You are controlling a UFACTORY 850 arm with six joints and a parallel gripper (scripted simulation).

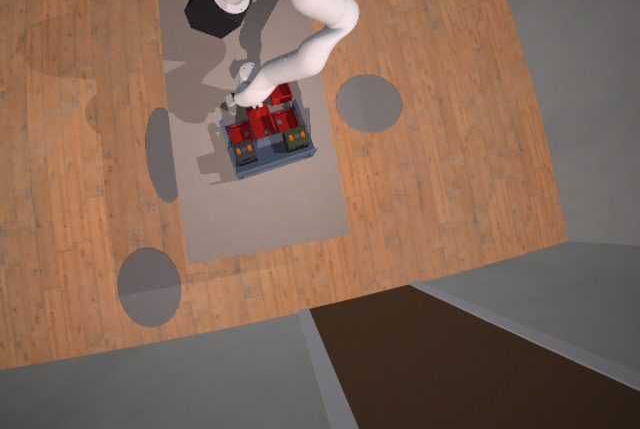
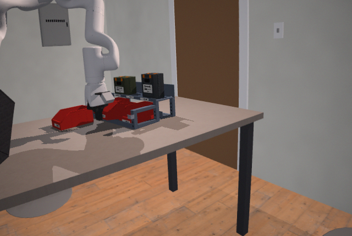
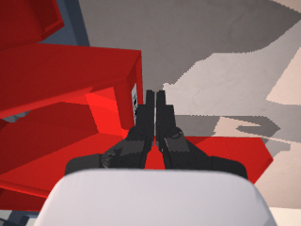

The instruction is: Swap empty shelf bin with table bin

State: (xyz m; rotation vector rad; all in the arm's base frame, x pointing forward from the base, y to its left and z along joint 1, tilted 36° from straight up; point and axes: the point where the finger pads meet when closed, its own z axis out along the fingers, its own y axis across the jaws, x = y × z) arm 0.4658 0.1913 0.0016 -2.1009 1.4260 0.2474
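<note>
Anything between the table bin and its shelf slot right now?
Yes. A red bin occupies the middle slot of the shelf, poking out past its front. The shut gripper, holding nothing, also sits between it and the table bin.

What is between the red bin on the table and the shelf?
The pincer, shut on nothing, stands between the red bin and the shelf, as the exterior view shows.

Gripper (image 2: 98, 113) shut, low btwn table bin (image 2: 72, 117) & shelf (image 2: 142, 110)
</note>
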